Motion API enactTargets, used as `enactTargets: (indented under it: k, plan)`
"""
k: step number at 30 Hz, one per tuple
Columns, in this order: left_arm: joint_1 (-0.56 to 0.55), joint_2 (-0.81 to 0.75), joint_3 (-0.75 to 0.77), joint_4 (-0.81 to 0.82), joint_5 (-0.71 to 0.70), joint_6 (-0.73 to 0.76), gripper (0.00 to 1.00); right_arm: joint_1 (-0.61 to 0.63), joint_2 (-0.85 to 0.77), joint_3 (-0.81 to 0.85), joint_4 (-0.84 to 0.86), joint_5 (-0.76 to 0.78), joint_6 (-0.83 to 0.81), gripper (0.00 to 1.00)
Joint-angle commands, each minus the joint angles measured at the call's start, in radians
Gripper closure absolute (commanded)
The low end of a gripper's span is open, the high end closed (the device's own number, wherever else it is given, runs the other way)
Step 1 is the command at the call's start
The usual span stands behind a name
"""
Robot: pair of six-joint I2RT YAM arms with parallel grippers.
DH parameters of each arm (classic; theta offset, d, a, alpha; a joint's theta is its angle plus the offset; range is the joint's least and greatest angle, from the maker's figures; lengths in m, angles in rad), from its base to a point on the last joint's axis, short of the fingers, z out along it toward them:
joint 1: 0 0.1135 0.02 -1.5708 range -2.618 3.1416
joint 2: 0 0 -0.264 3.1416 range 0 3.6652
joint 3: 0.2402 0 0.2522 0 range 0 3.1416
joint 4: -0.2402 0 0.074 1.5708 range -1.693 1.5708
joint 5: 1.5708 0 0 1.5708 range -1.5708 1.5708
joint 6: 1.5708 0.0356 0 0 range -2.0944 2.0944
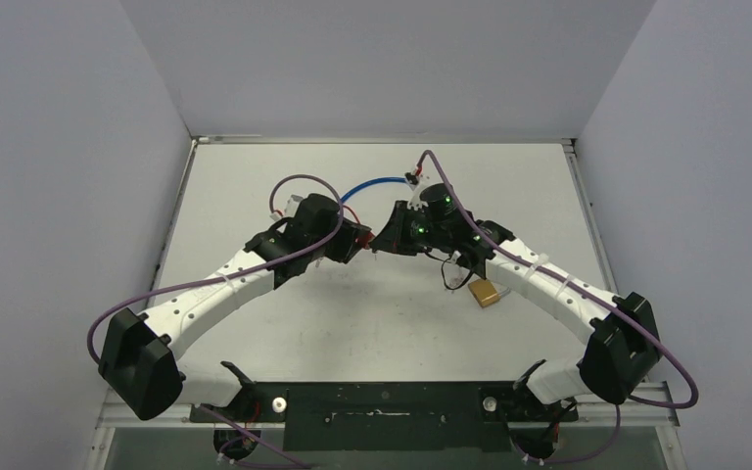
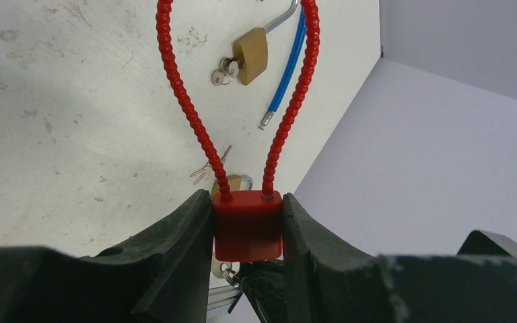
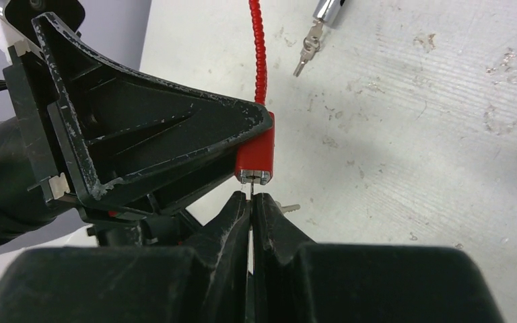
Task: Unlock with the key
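Note:
My left gripper [image 2: 248,205] is shut on the red padlock body [image 2: 248,229] and holds it above the table, its red beaded cable loop [image 2: 175,74] pointing away. In the top view both grippers meet at the table's middle, the left [image 1: 357,241] and the right [image 1: 385,245]. My right gripper [image 3: 250,200] is shut on a thin key [image 3: 250,191], whose blade tip sits at the keyhole in the lock's metal underside [image 3: 254,177]. A spare key [image 3: 288,207] on the same ring hangs beside the jaws.
A brass padlock [image 2: 251,54] with keys [image 2: 222,73] lies on the white table beside a blue cable [image 2: 288,70]. Another brass padlock [image 1: 487,292] lies under my right arm. Loose keys [image 3: 307,48] lie near the red cable. Grey walls enclose the table.

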Motion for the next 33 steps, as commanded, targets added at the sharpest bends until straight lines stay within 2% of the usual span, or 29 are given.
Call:
enactTargets:
  k: [1,9,13,18,25,30,33]
  plan:
    - [-0.053,-0.025,-0.001,0.151,0.179,-0.093,1.00,0.050,0.037,0.023,0.146,0.171,-0.057,1.00]
    - [-0.055,-0.020,-0.003,0.159,0.200,-0.081,1.00,0.062,0.088,0.047,0.111,0.210,-0.065,1.00]
    - [-0.057,-0.030,-0.013,0.159,0.187,-0.066,1.00,0.039,0.105,0.070,0.103,0.159,-0.049,1.00]
    - [-0.053,-0.038,-0.013,0.140,0.138,-0.009,1.00,-0.010,0.039,-0.008,0.178,0.072,-0.027,0.98]
    - [-0.040,-0.038,-0.037,0.154,0.108,-0.006,1.00,-0.080,-0.033,-0.058,0.193,-0.028,-0.038,0.80]
    - [-0.018,-0.043,-0.052,0.168,0.093,-0.013,1.00,-0.097,-0.140,-0.120,0.218,-0.076,-0.063,0.50]
    - [-0.008,-0.039,-0.048,0.168,0.096,-0.008,1.00,-0.105,-0.200,-0.159,0.236,-0.100,-0.073,0.41]
